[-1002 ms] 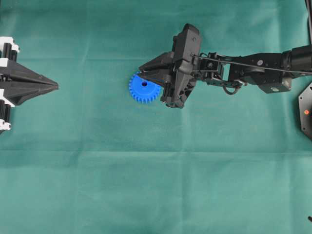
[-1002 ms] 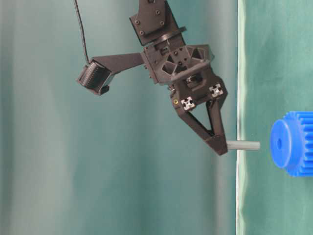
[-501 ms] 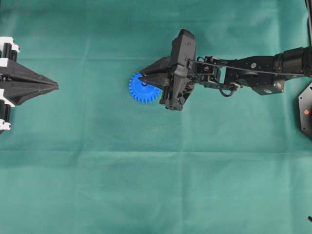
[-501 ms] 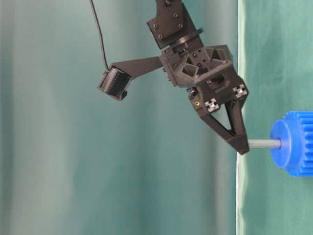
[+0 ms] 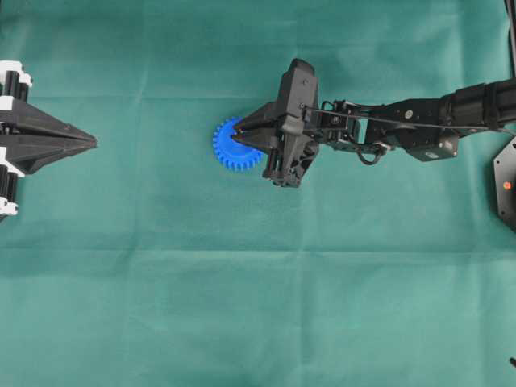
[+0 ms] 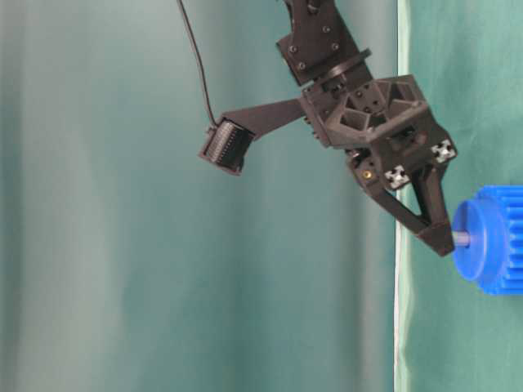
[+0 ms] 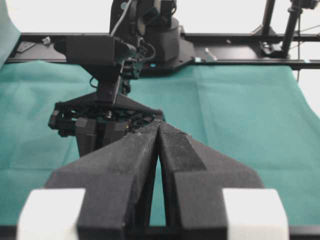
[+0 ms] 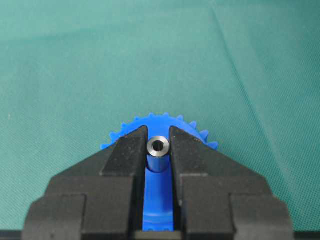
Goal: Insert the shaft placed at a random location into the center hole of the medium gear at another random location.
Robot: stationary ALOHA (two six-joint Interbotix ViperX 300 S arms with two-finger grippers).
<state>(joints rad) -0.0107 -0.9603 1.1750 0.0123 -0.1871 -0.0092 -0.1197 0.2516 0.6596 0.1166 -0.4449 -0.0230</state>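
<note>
Item: short silvery-grey metal shaft [image 8: 158, 152], pinched between the two black fingers of the right claw [image 8: 158, 150], its lower end entered in the center hole of the bright blue toothed plastic gear [image 6: 493, 238], only a stub showing between claw tip and hub. Gear lies on the green-clothed desk [image 5: 242, 306], centre-left of the overhead view. Left claw [image 7: 159, 131]: pressed together, empty, idle at the frame's left edge. Risk: a tilted push may jam the shaft or slide the unsecured gear; early release may leave it half-seated.
</note>
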